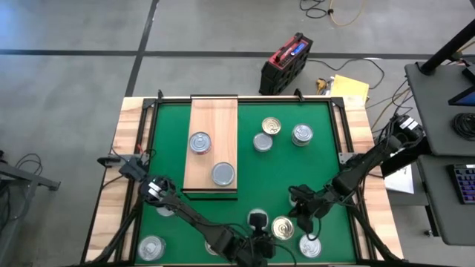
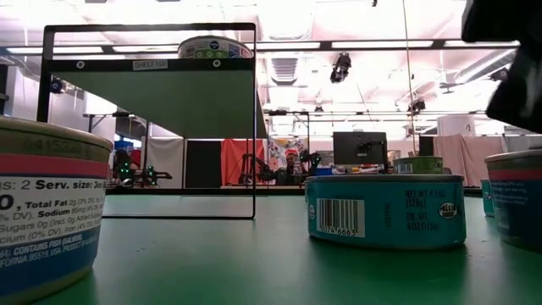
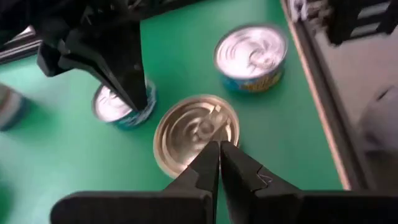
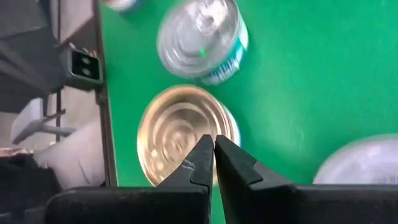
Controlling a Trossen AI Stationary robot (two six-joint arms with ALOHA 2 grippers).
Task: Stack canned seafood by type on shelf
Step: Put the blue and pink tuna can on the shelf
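**Two tins shelved, most still waiting**

Two silver-lidded round tins (image 1: 200, 142) are sitting on the light wooden shelf board (image 1: 220, 111) — unstacked, apart. The rest are lying scattered on the green tabletop mat (image 1: 319, 159). Both end effectors, left (image 1: 256, 221) and right (image 1: 302, 200), are hovering pinched closed and empty beside the gold-lidded tin (image 1: 282, 228) — sorting is barely beginning.

High view: straight down over whole tabletop (image 1: 312, 178). Low view: mat level, facing room. Both wrist views: close, looking down past shut fingertips; share gold-lidded can (image 3: 196, 132).
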